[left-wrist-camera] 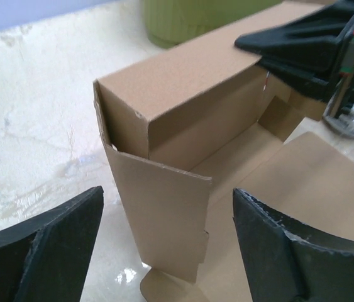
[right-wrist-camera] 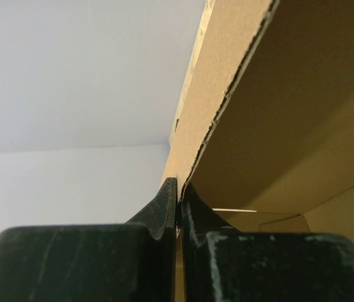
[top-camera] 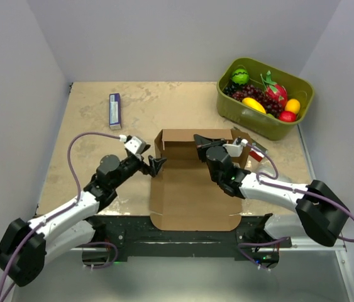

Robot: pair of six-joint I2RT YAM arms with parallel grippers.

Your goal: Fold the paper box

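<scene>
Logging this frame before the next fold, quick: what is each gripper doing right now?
Left gripper: open, holding nothing, beside the paper box.
Right gripper: closed, pinching the top flap of the paper box.

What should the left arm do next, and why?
Probably ease the open left end effector forward around the upright left flap of the paper box. That flap stands untouched ahead of its fingers, while the shut right end effector pinches the top flap.

An olive-green bin of fruit stands far right, a small purple carton far left
</scene>
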